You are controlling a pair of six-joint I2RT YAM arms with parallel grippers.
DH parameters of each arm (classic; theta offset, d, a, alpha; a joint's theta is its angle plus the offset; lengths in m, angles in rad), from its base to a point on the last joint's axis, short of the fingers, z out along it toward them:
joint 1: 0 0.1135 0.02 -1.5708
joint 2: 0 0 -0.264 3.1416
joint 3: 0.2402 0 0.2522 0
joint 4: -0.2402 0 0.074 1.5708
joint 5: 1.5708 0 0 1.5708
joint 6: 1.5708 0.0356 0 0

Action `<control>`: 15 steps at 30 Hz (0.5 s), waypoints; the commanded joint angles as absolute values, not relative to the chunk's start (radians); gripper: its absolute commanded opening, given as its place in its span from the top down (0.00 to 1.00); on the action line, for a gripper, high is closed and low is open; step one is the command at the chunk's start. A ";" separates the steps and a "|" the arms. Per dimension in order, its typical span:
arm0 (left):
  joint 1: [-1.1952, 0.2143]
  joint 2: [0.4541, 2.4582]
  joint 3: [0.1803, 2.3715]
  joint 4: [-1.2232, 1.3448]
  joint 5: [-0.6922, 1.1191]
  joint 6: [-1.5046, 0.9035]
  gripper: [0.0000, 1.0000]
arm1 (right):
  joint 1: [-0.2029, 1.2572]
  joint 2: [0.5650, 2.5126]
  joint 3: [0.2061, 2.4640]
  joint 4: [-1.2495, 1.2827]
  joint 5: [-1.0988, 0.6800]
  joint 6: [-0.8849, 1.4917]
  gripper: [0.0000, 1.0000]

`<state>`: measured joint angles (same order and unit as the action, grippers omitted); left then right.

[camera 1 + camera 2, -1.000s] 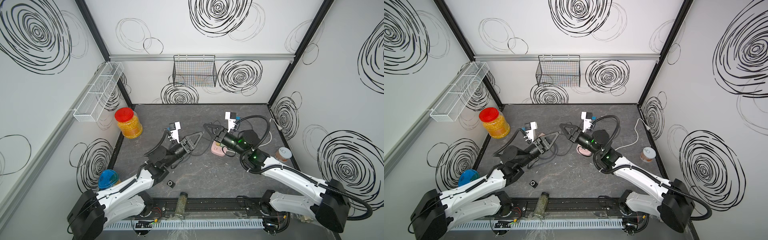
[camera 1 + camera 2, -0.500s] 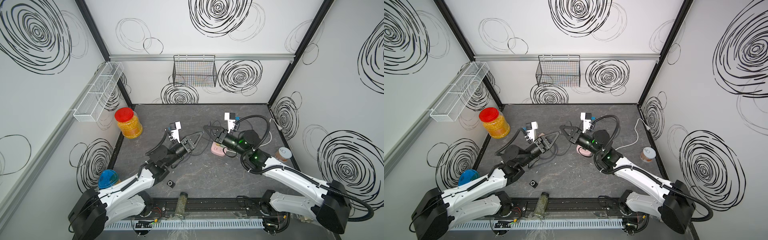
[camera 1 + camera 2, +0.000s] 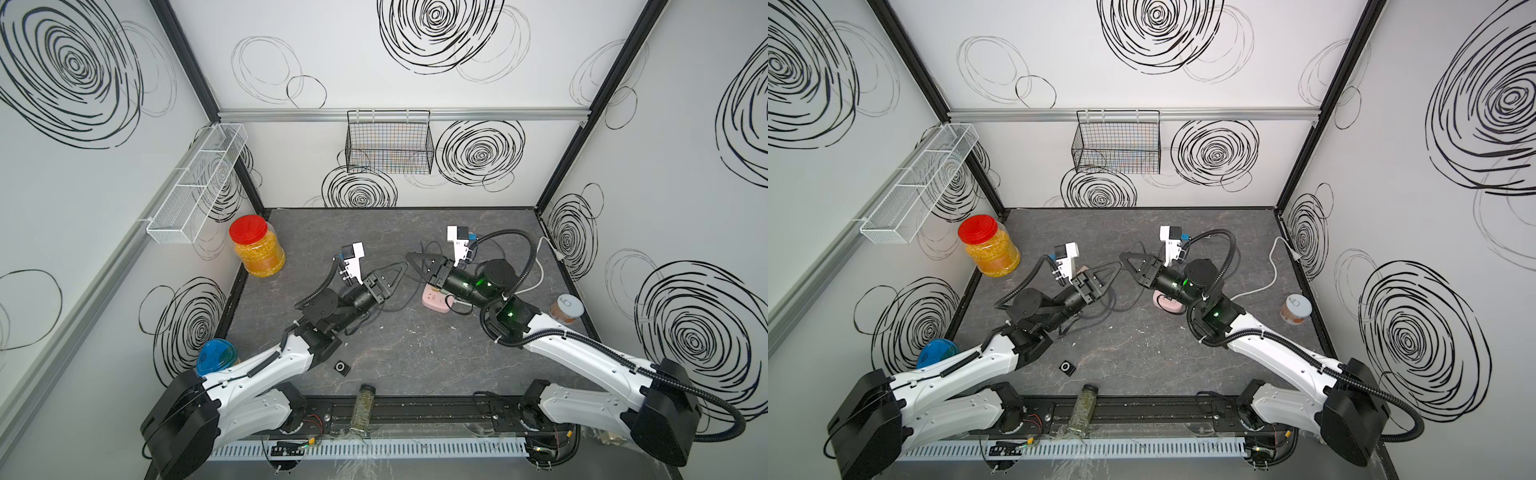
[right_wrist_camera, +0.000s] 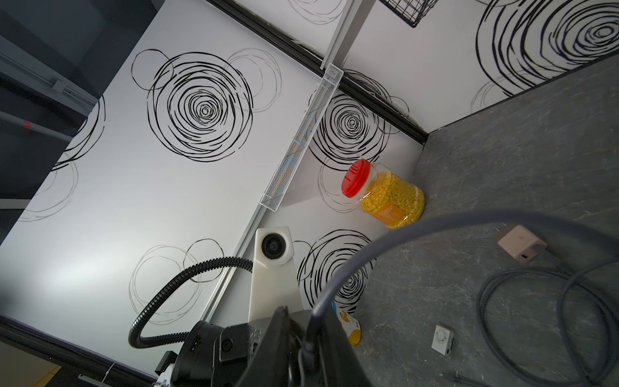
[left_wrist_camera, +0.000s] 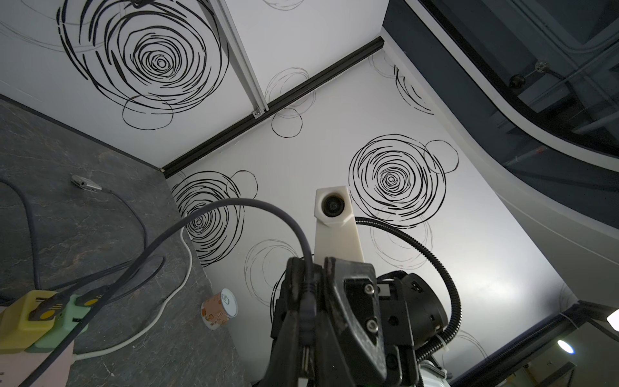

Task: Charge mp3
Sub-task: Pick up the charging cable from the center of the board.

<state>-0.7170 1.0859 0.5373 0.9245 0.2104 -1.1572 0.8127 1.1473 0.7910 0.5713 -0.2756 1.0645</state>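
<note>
When viewed from above, in both top views, shows left gripper and right gripper raised tip to tip at centre, mp3 lying well apart near front edge of table. From left wrist, reveals cable arcing over strip into left jaws clamped on it; leaves mp3 out of frame. From right wrist, shows mp3 too, loose; cannot tell whether right jaws grip.

Small square mp3 player, flat (unplugged), apart from grey cable
</note>
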 commanded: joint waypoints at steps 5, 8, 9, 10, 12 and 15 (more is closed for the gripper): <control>-0.713 1.121 0.588 0.970 0.189 -1.176 0.89 | 0.810 1.127 0.776 0.600 -0.327 1.054 0.78; -0.714 1.130 0.593 0.976 0.196 -1.178 0.89 | 0.805 1.123 0.769 0.605 -0.333 1.054 0.83; -0.715 1.133 0.596 0.977 0.199 -1.179 0.89 | 0.803 1.121 0.766 0.608 -0.333 1.055 0.85; -0.716 1.135 0.597 0.977 0.199 -1.180 0.89 | 0.802 1.118 0.763 0.613 -0.332 1.055 0.89; -0.718 1.136 0.596 0.975 0.196 -1.182 0.89 | 0.798 1.115 0.758 0.620 -0.337 1.053 0.99; -0.716 1.131 0.598 0.967 0.192 -1.183 0.81 | 0.795 1.116 0.758 0.620 -0.345 1.044 1.00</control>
<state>-0.7197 1.1286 0.5655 0.9276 0.2081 -1.1774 0.7902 1.1397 0.7666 0.5858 -0.2928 1.0573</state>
